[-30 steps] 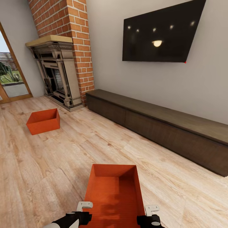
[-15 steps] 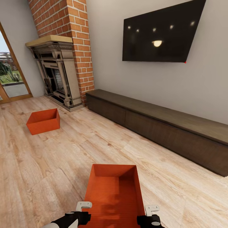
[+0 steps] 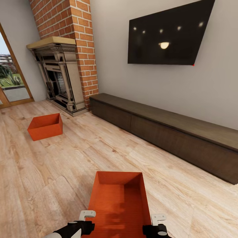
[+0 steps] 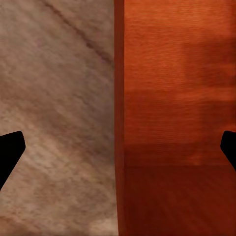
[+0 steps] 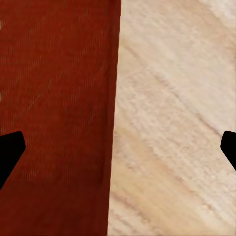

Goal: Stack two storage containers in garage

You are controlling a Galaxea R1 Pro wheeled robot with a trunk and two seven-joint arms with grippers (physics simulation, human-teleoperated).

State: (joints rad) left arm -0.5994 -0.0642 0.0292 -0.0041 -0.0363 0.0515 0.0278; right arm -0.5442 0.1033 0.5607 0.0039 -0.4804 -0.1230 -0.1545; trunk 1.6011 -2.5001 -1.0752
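Two open pincers, left pincer and right pincer, straddle the near container's long walls; probably stiff, light plastic.

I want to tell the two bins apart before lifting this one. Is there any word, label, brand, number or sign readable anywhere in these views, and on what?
None: no readable text in any view.
Near storage container: plain orange-red walls, no label.
Far storage container: plain, no marking.
TV: dark screen with light reflections only, no logo legible.
Long cabinet and fireplace: no writing.
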